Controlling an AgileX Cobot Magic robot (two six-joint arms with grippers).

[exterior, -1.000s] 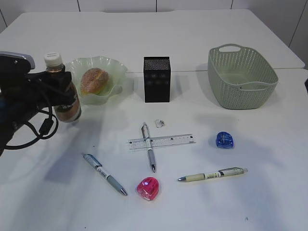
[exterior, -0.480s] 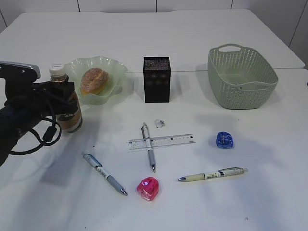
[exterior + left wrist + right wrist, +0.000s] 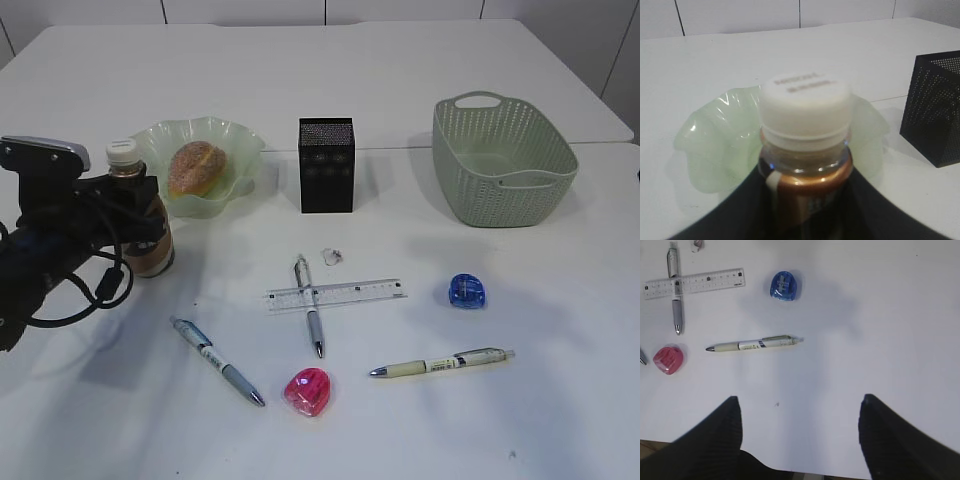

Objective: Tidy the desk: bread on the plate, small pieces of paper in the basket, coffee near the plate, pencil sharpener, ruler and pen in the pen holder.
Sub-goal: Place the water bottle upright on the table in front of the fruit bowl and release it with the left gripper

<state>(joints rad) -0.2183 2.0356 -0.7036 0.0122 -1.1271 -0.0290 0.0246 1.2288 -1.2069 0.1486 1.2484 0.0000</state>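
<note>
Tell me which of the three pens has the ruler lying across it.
The middle pen, pointing toward the camera below the pen holder: the clear ruler crosses its barrel. The other two pens lie apart, touching nothing.

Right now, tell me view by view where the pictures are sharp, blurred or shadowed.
Exterior view: even light, sharp; the left arm throws a soft shadow on the desk. Left wrist view: the bottle is soft up close, glare on its neck, and the left gripper is a dark blur. Right wrist view: pens crisp, the right gripper fingers dark and blurred.
</note>
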